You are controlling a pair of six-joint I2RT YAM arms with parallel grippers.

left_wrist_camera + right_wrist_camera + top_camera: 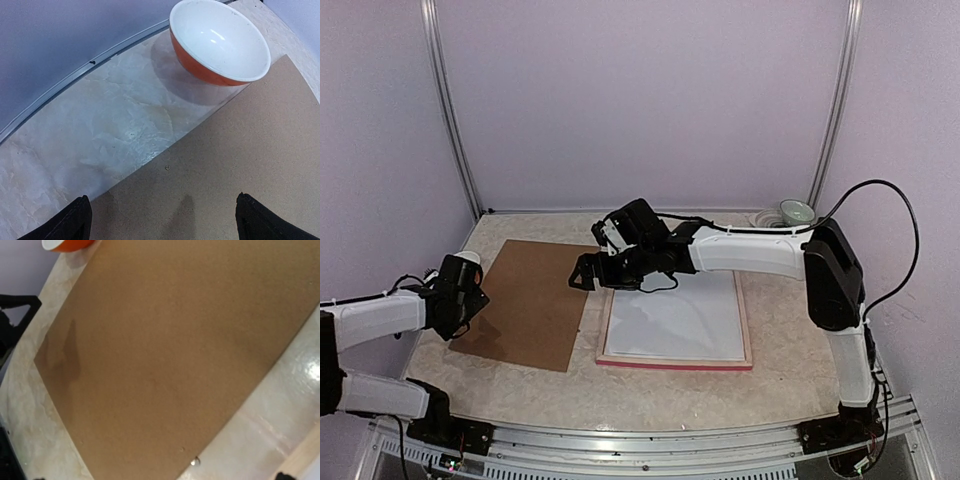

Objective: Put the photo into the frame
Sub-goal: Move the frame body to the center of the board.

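Note:
The frame point(746, 330) lies flat at centre right, with pale wood sides and a pink near edge. A white sheet point(675, 320) fills its inside; no red sunset print shows in any view, so I cannot tell whether this is the photo. My right gripper point(585, 272) hovers over the gap between the frame's far left corner and the brown backing board point(530, 300). Its fingers barely show at the bottom corners of its wrist view, wide apart and empty. My left gripper point(463, 292) point(162, 220) is open and empty above the board's left edge.
The backing board point(240, 165) point(165, 350) lies flat left of the frame. An orange bowl point(220, 42) with a white inside stands just beyond the board's far left corner. A pale bowl point(796, 212) sits at the back right by the wall.

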